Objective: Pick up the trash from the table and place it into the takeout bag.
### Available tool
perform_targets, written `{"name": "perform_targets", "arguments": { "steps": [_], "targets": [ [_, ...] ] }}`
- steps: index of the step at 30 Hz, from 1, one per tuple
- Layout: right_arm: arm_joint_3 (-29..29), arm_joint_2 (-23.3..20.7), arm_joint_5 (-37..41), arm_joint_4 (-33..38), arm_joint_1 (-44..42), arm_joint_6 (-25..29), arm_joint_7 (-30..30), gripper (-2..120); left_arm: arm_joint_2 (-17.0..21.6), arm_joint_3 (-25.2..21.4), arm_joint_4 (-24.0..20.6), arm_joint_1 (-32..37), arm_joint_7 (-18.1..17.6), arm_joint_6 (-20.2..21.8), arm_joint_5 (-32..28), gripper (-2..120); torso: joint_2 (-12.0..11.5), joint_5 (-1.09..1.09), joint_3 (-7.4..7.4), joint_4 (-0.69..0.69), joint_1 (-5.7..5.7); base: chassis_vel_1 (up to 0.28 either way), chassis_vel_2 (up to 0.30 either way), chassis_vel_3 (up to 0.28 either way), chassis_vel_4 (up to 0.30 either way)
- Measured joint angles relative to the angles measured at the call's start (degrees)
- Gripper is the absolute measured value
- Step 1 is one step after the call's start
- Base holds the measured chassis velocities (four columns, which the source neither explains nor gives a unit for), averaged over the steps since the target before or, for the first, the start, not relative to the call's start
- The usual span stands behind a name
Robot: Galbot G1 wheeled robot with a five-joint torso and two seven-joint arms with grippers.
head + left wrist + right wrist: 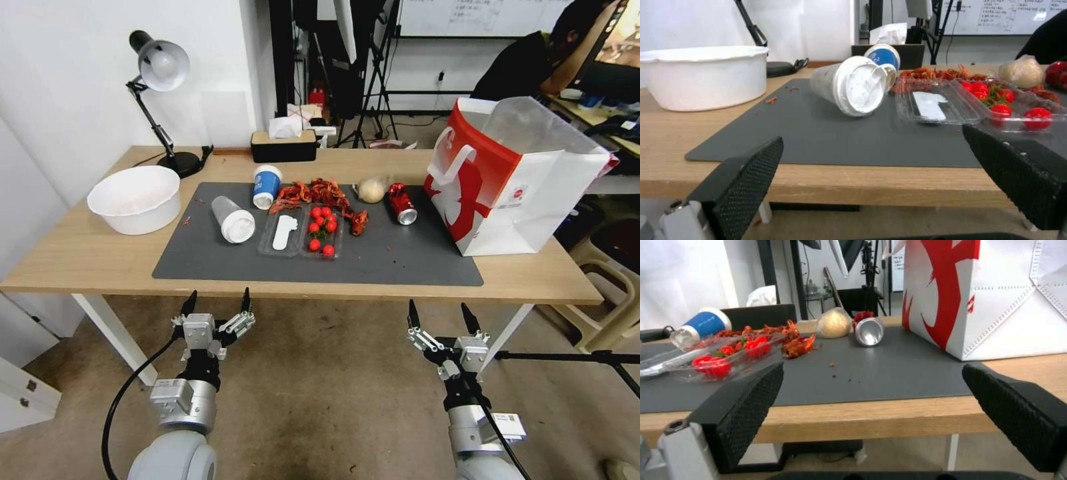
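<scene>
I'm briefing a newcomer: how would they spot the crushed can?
Find the tall red-and-white takeout bag on the table's right. On the grey mat beside it lies the crushed red can, the only metal item, next to a bagged beige lump.

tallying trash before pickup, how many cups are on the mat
2, both lying on their sides at the mat's left end: a clear white-lidded cup nearer the robot, and a blue cup just behind it. None looks hidden.

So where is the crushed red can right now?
In the head view the crushed red can lies on its side on the dark mat, between the bagged beige lump and the takeout bag.
</scene>
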Motion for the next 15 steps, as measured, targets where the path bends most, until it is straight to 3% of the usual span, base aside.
{"name": "perform_targets", "arguments": {
  "steps": [9,15],
  "targets": [
    [-0.64,-1.76,3.79,1.5,4.53,-5.43,2.45,100,-0.39,-0.37,0.02,-0.3,-0.08,-0.15,-0.1,100,0.0,0.0,0.0,0.0,0.0,0.0,0.0,0.0,0.0],
    [-1.71,-4.74,12.28,1.4,12.67,-12.66,5.1,100,-0.69,-0.59,-0.1,-0.51,-0.13,-0.35,-0.33,100,0.0,0.0,0.01,0.0,0.0,0.0,0.0,0.0,0.0]
  ]
}}
